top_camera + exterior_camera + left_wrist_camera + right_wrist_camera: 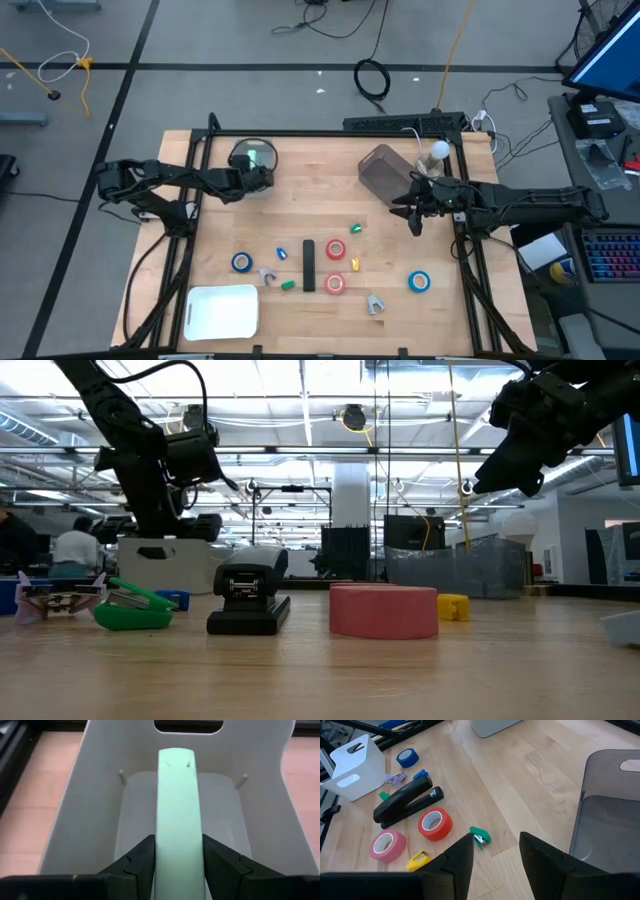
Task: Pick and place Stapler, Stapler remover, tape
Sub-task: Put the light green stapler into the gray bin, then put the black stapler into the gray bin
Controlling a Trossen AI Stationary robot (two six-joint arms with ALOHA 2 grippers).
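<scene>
Green stapler (175,815) sits clamped in the left gripper (175,865) over a grey bin (253,156); right gripper (495,855) open; table's (300,170) stapler (308,265) remains.

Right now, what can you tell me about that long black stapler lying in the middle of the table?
The black stapler is a long, dark desk model that looks like plastic, closed and lying flat on the wooden table. From above it lies lengthwise among the small items, between the two red tape rolls and a blue roll. In the right wrist view it shows a hinged top arm over a base, with a small pale label on its side. No gripper touches it.
</scene>
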